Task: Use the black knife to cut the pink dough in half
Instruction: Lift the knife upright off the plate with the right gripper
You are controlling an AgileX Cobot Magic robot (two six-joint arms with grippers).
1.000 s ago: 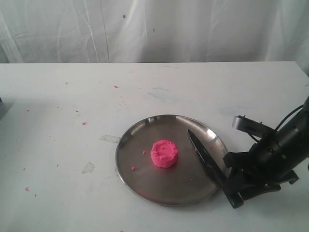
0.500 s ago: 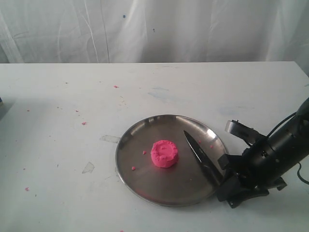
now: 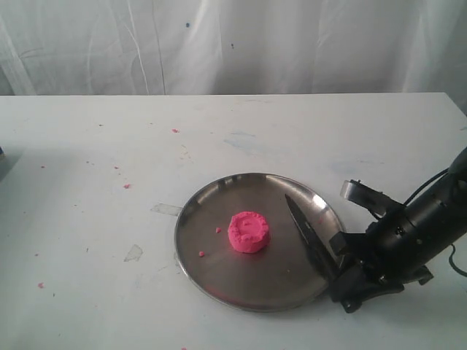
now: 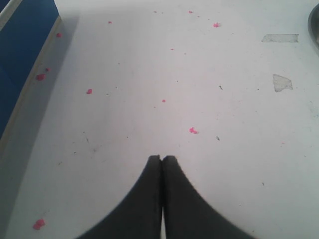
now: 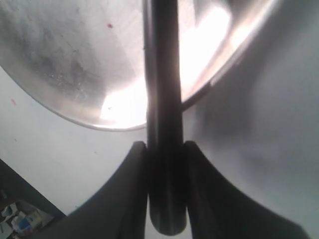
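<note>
Since half a second ago, the knife (image 3: 309,235) has swung its tip slightly away from the dough (image 3: 249,232), which sits whole at the middle of the steel plate (image 3: 211,273). Its long axis runs diagonally over the plate's right side, point aimed up toward the far rim. The right gripper (image 5: 165,154) clamps the handle. The left gripper (image 4: 162,160) hangs pressed together above the white table (image 4: 199,74), holding nothing.

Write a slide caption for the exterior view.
Right gripper holds the black knife over the steel plate, blade beside the uncut pink dough.
</note>
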